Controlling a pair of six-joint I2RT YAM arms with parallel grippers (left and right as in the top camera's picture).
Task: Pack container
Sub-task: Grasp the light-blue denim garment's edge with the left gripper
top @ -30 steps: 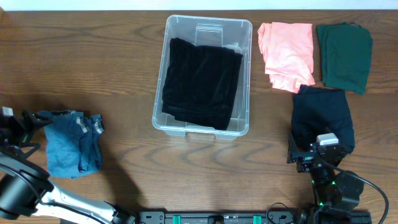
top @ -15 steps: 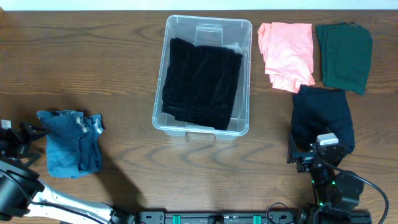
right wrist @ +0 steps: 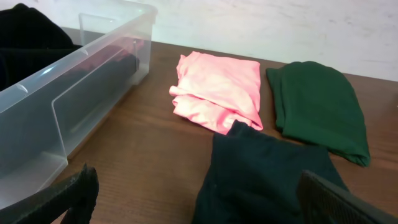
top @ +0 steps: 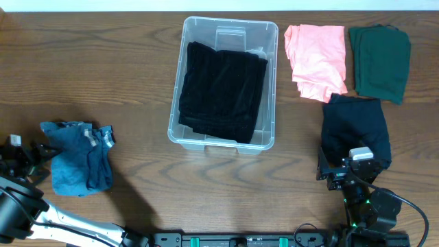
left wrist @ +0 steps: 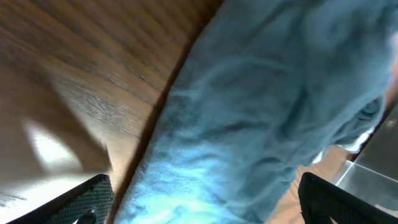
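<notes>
The clear container (top: pixel 228 25) stands at the table's back middle with a black folded garment (top: pixel 222 90) inside it. A crumpled blue garment (top: pixel 77 159) lies at the left. My left gripper (top: pixel 41 160) is open at its left edge. In the left wrist view the blue cloth (left wrist: pixel 261 112) fills the space between the wide-apart fingers of that gripper (left wrist: pixel 205 208). My right gripper (top: pixel 354 159) is open at the near edge of a navy garment (top: pixel 357 127). From the right wrist, that gripper (right wrist: pixel 205 205) looks over the navy cloth (right wrist: pixel 267 174) toward the pink and green garments.
A pink folded garment (top: pixel 315 58) and a dark green one (top: pixel 379 60) lie right of the container, behind the navy one; both also show as pink (right wrist: pixel 217 90) and green (right wrist: pixel 317 106) cloth from the right wrist. Bare wood surrounds the container.
My left gripper has slid toward the table's near edge along the blue garment's left side. The right arm and all garments are where they were.
</notes>
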